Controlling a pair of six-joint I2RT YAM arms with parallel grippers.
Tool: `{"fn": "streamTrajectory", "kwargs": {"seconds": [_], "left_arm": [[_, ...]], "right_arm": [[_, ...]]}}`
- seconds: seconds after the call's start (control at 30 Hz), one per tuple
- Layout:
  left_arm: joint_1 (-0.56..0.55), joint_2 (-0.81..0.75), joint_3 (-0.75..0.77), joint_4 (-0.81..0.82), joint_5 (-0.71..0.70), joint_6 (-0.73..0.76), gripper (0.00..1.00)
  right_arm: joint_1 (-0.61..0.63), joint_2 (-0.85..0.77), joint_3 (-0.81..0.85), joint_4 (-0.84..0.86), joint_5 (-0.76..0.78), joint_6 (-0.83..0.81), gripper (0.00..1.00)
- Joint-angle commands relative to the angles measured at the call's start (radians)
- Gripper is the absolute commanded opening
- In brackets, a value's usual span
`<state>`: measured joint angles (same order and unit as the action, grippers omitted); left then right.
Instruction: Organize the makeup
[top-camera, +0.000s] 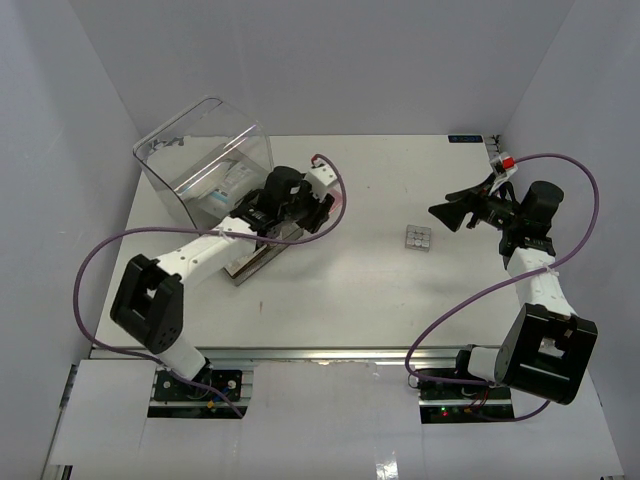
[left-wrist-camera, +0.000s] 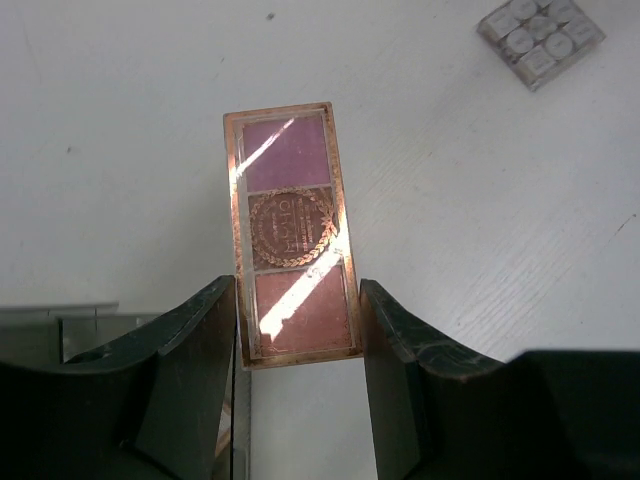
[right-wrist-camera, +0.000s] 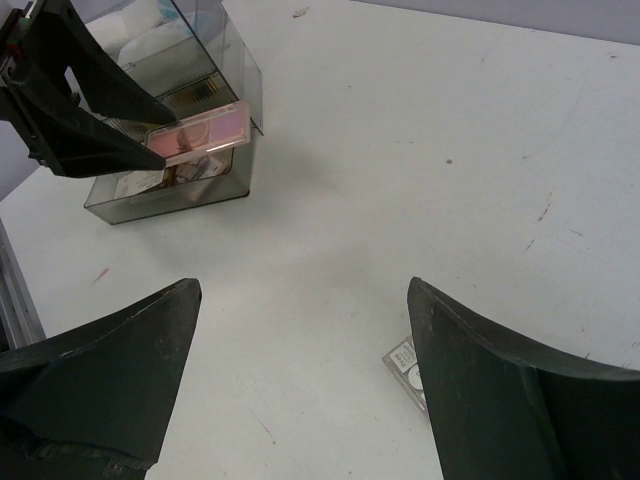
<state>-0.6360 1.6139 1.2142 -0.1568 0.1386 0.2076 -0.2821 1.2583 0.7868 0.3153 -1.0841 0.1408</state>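
Observation:
A pink and brown palette (left-wrist-camera: 290, 230) with a gold rim sticks out from between the fingers of my left gripper (left-wrist-camera: 300, 335), which is shut on its near end. In the right wrist view the palette (right-wrist-camera: 200, 133) hangs level just above a smoky clear organiser tray (right-wrist-camera: 170, 195). A small clear palette with white round pans (top-camera: 418, 238) lies flat on the table right of centre. My right gripper (right-wrist-camera: 303, 290) hovers open over bare table, with that small palette (right-wrist-camera: 403, 360) by its right finger (right-wrist-camera: 500, 370). Nothing is between its fingers.
A big clear plastic box (top-camera: 205, 150) stands at the back left with white-blue sachets (top-camera: 225, 185) inside. The organiser tray (top-camera: 255, 258) sits just in front of it under the left arm. White walls close in the table on the left, back and right.

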Motion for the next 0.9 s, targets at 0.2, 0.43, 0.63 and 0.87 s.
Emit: {"fn": "streamTrajectory", "kwargs": {"seconds": [0.2,0.43,0.63,0.87], "left_arm": [[0.089,-0.332,-0.209,-0.122,-0.19,-0.516,0.0],[0.098,-0.318,-0.199,-0.195,-0.302,-0.685,0.0],[0.099,-0.177,-0.124,-0.275,-0.454,-0.867,0.0],[0.098,-0.063,-0.087,-0.308,-0.585,-1.046,0.0]], "right_arm": [[-0.006,-0.008,-0.014,0.051,-0.026,0.022,0.9],[-0.006,-0.019,-0.018,0.051,-0.022,0.023,0.9],[-0.006,-0.02,-0.018,0.05,-0.022,0.022,0.9],[-0.006,-0.016,-0.017,0.05,-0.024,0.02,0.9]]}}
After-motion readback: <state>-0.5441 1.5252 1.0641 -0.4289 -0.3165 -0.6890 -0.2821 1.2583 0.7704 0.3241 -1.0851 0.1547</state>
